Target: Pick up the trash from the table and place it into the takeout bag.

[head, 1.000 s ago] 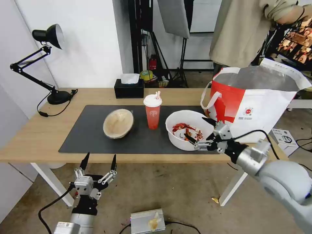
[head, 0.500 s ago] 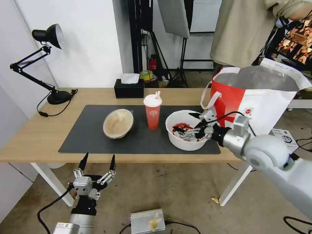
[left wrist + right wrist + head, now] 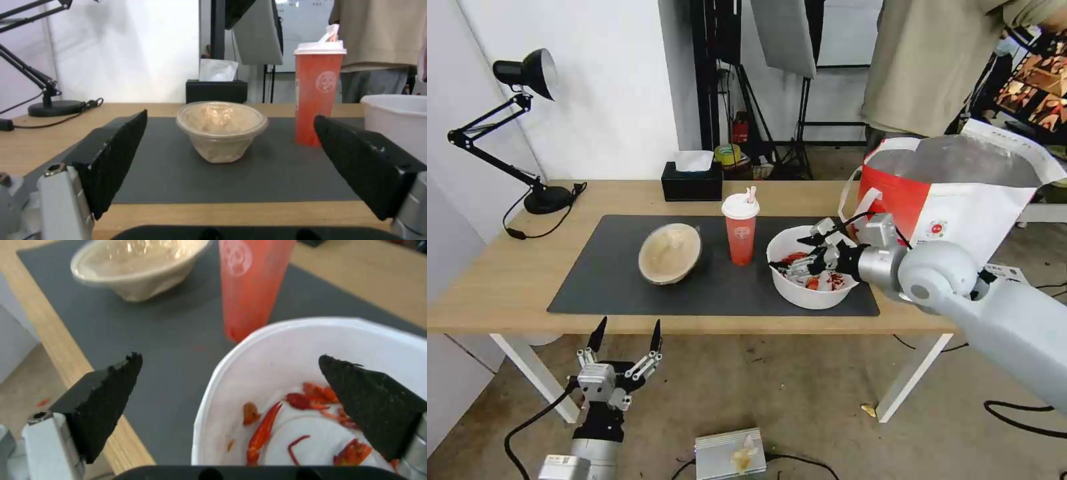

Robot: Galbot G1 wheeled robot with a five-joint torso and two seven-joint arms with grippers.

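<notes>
Hovering wide open over the white bowl [image 3: 807, 277], the right hand [image 3: 795, 254] holds nothing; left hand [image 3: 625, 331] waits open in front of the worktop [image 3: 507, 280].

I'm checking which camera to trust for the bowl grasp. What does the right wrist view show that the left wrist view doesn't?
Right wrist view alone: the red scraps lying inside the white bowl, and the open right gripper straddling that bowl's rim, one finger outside over the mat, one inside.

Left wrist view alone: the black tissue box, the desk lamp's base, and the open left gripper, held low before the table's near edge.

Both: the tan paper bowl, the red drink cup, the dark mat and the white bowl's wall.
</notes>
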